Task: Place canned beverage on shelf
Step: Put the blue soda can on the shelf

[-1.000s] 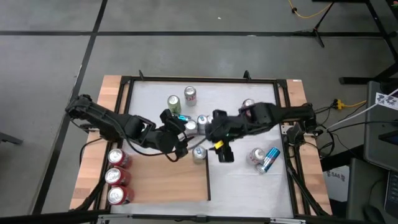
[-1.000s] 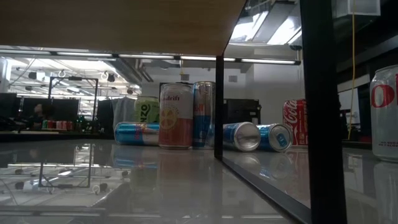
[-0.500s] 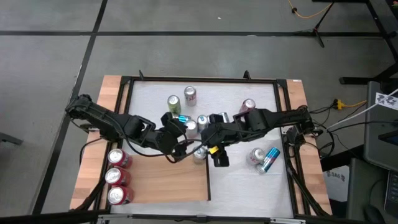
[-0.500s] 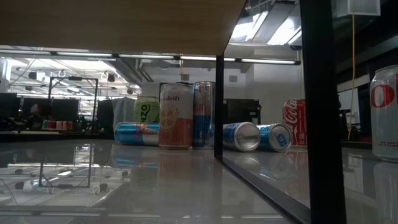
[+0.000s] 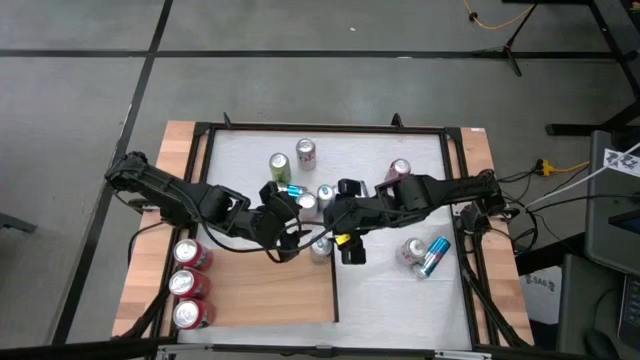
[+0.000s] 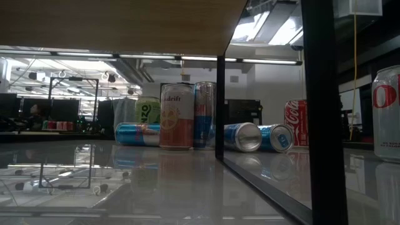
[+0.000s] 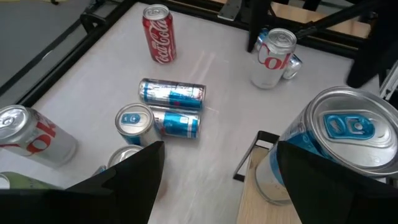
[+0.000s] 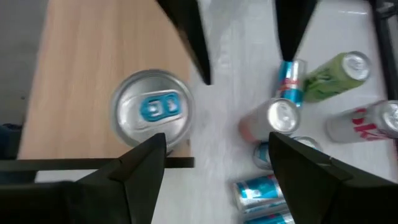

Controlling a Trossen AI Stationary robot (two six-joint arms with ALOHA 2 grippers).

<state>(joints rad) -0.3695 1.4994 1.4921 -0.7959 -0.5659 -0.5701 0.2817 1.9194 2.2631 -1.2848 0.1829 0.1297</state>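
Note:
A blue canned beverage with a silver top stands upright on its base at the far right corner of the light-brown shelf, beside the dark strip; in the high view it is the can. My left gripper hovers open just left of the can and above it. My right gripper hovers open above it, just to its right. Neither gripper has anything between its fingers.
Three red cans stand in a row along the shelf's left side. Standing and lying cans crowd the white table beyond the shelf, with more at the right. The low view shows cans but no gripper.
My right gripper has swung a little toward the table's left and near edges, uncovering the can at the far right that its arm hid. The blue can has stayed in place on the shelf's corner.

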